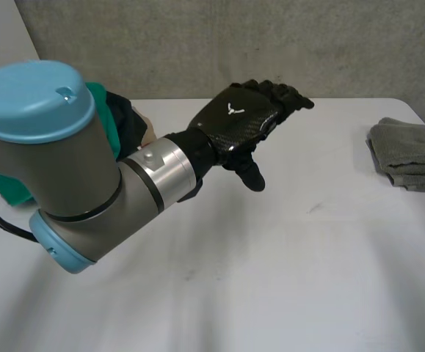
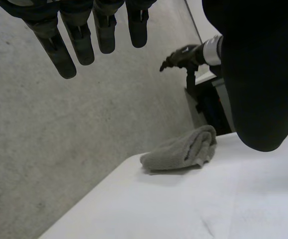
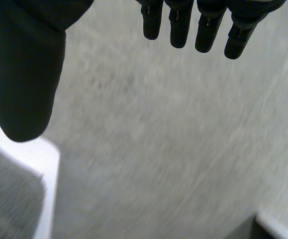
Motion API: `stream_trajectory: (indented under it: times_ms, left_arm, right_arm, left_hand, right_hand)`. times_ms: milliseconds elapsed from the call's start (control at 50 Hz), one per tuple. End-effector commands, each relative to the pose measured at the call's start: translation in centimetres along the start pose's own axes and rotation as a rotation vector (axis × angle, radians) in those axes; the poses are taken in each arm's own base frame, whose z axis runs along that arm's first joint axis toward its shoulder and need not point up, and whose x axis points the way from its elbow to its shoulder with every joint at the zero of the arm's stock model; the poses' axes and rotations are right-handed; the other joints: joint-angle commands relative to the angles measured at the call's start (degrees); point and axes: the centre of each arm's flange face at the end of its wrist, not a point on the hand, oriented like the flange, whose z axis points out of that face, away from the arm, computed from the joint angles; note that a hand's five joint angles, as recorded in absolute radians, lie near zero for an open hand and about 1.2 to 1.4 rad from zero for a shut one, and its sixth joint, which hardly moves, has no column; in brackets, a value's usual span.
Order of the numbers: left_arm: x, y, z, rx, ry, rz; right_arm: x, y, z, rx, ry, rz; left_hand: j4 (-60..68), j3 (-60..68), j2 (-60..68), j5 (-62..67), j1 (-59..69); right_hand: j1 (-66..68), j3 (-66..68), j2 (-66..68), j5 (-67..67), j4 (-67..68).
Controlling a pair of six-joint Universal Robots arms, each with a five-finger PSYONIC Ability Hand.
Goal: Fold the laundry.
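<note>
While the left hand (image 1: pixel 235 117) hovers open and empty, folded grey terry towel (image 1: pixel 410 154) well beyond its fingertips (image 1: pixel 302 102), right hand (image 3: pixel 24 64) open too, I'd fetch the next piece for folding.

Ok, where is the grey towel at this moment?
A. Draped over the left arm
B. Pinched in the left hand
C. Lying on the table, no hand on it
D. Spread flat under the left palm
C: the towel lies folded at the right side of the table, well apart from the left hand, whose fingers are straight and hold nothing.
</note>
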Motion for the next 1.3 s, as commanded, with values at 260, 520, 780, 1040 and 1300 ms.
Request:
stream_trajectory:
  times_ms: [260,520,780,1040,1300]
  left_arm:
    - [-19.5,-1.7,-5.2,0.009,-0.715,0.283]
    - [-34.2,15.1,-8.9,-0.339,-0.872,0.53]
    - [-27.1,5.6,-4.7,0.073,-0.76,0.309]
    - [-10.0,-0.6,0.3,0.269,-0.364,-0.086]
    - [-0.7,10.7,4.9,-0.015,-0.167,-0.218]
  right_arm:
    - [-10.6,-3.8,-21.4,0.191,-0.886,-0.157]
    - [-11.7,-1.0,-25.9,-0.021,-0.998,-0.25]
    - [-11.5,-0.5,-25.1,-0.032,-0.955,-0.249]
    - [-10.3,-1.5,-23.4,-0.095,-0.799,-0.163]
    - [-10.0,-1.8,-22.7,-0.15,-0.755,-0.028]
  left_hand:
    - [-0.78,-1.27,-0.97,-0.84,0.19]
    - [0.38,-0.11,0.19,0.32,1.35]
    - [67.66,67.16,67.46,67.59,68.63]
    - [67.66,67.16,67.46,67.59,68.63]
    - [3.3,2.81,3.11,3.24,4.27]
  right_hand:
    - [-2.9,-2.29,-2.31,-2.73,-2.4]
    - [-2.9,-2.29,-2.31,-2.73,-2.4]
    - [-2.9,-2.29,-2.31,-2.73,-2.4]
    - [-2.9,-2.29,-2.31,-2.73,-2.4]
    - [-2.9,-2.29,-2.31,-2.73,-2.4]
